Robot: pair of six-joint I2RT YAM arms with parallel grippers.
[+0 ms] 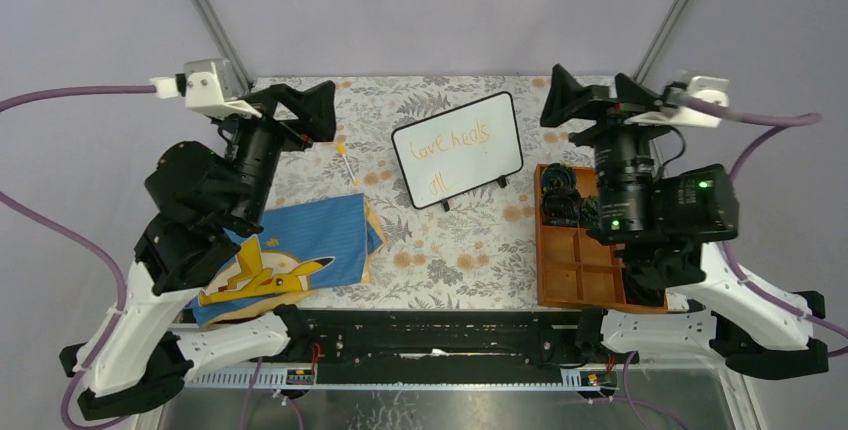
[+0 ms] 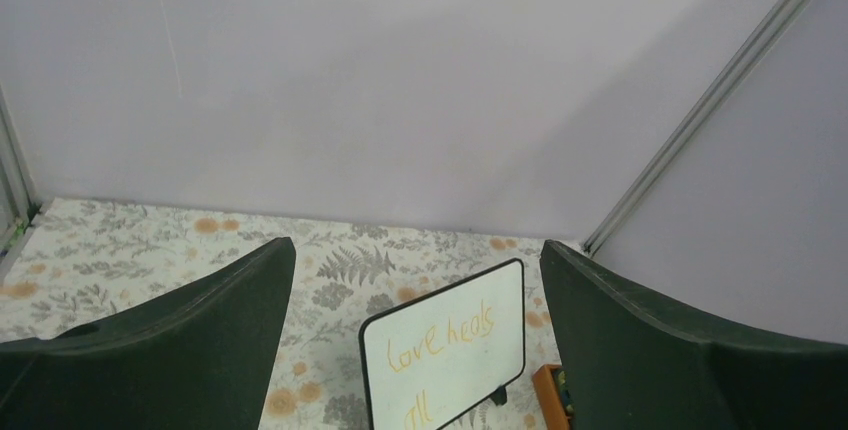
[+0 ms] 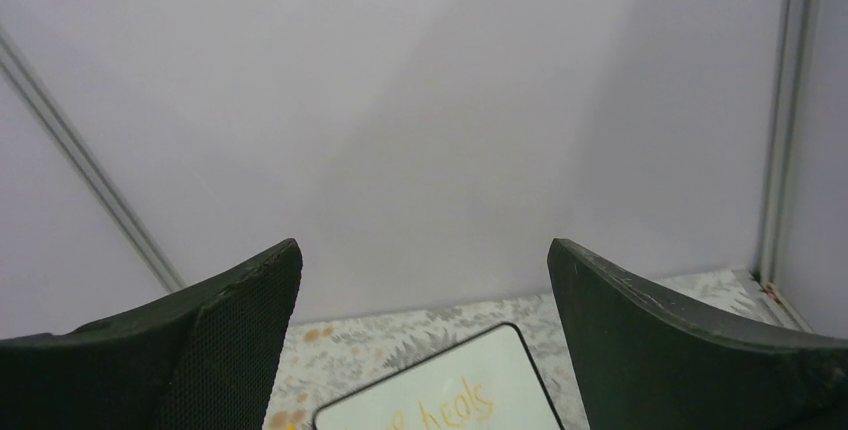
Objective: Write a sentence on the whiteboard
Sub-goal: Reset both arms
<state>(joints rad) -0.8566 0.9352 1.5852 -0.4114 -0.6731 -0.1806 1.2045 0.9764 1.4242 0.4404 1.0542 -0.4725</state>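
Resting askew toward the back of the floral tabletop (image 1: 470, 250), the whiteboard (image 1: 487, 161) carries the sentence (image 1: 468, 137) "love heals all" in orange script. The left claw (image 1: 322, 110) and right claw (image 1: 552, 105) hover on either side of it, both spread wide and pinching nothing. An orange marker (image 1: 347, 162) lies left of the board.

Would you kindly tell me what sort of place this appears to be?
Probably a robotics lab work cell: plain grey panel walls on metal posts enclose a floral-covered table, with a left arm and right arm mounted at its near edge.
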